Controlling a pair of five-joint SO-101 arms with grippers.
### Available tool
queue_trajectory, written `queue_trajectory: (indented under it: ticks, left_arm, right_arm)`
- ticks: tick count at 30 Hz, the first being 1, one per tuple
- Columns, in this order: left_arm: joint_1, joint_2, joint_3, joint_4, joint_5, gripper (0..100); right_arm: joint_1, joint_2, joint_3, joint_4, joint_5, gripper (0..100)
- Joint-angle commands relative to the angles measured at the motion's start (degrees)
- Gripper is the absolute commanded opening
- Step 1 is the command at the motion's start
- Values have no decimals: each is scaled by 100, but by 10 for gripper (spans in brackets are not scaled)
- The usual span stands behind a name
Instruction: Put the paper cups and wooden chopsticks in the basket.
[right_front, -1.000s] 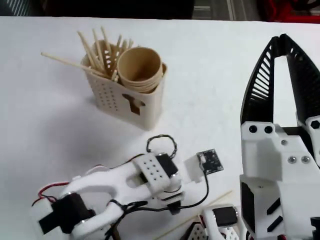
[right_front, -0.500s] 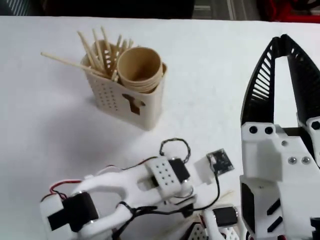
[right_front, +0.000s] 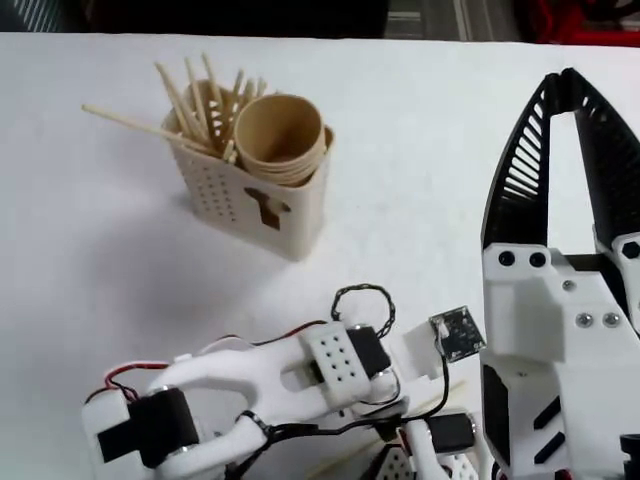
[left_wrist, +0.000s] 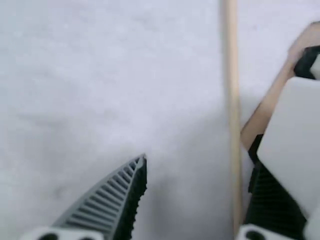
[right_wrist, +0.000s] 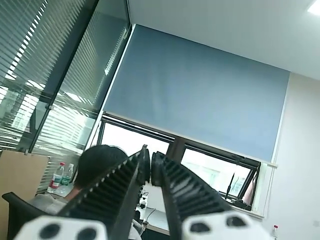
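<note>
A white perforated basket (right_front: 292, 218) stands at the back left of the table. It holds stacked paper cups (right_front: 280, 135) and several wooden chopsticks (right_front: 195, 95) standing on end. One loose chopstick (left_wrist: 231, 100) lies flat on the white table; in the high view this chopstick (right_front: 452, 387) peeks out near the front edge under the left arm (right_front: 335, 365). My left gripper (left_wrist: 200, 172) is open just above the table, with the chopstick between its fingers, close to one of them. My right gripper (right_front: 568, 78) is shut on nothing, raised at the right and pointing away from the table.
The right arm's white body (right_front: 555, 340) and a motor housing (right_front: 450, 435) crowd the front right corner beside the loose chopstick. The left arm's cables (right_front: 362, 300) loop above its wrist. Open white table (right_front: 420, 150) lies between the basket and the right arm.
The left arm has swung to the right and toward the front edge, ending low over the loose chopstick. The right arm and the basket have not moved.
</note>
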Motion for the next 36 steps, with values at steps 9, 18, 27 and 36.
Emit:
queue_trajectory:
  ticks: [9,18,27,36]
  left_arm:
    - [66,-31,62,-35,35,186]
    - [40,-31,62,-18,18,63]
    - [-585,-75,-18,-44,-18,46]
    - [-1279,-84,-1354,1670,-360,46]
  right_arm:
    - [66,4,-35,-101,53,19]
    - [66,-4,-35,-101,62,19]
    - [66,-22,-35,-101,62,19]
    - [75,31,-44,-110,62,19]
